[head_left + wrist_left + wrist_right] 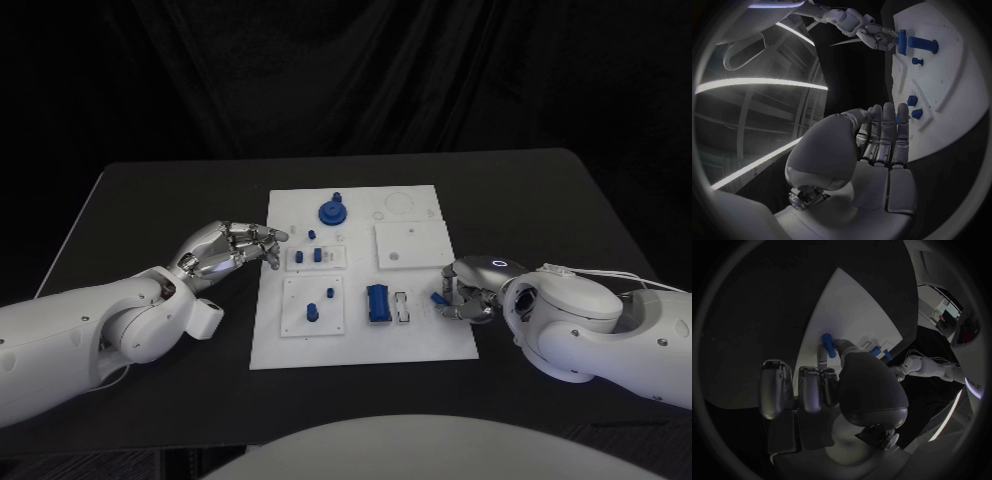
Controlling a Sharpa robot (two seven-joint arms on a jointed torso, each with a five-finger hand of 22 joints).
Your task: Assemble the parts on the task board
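Note:
The white task board [361,345] lies mid-table. On it stand a blue round part [333,211], two small blue pegs [309,257], two more blue pieces [317,305] on a lower plate, and a long blue block [378,302]. My right hand [469,292] is at the board's right edge and pinches a small blue part [827,345] between thumb and finger, close to the long block [924,45]. My left hand [231,248] hovers at the board's left edge beside the pegs [914,106], fingers curled together. They hold nothing.
A square white plate [414,245] sits on the board's upper right, with circular cut-outs [397,205] behind it. A narrow white slot piece [404,306] lies next to the long block. Black table [173,200] surrounds the board.

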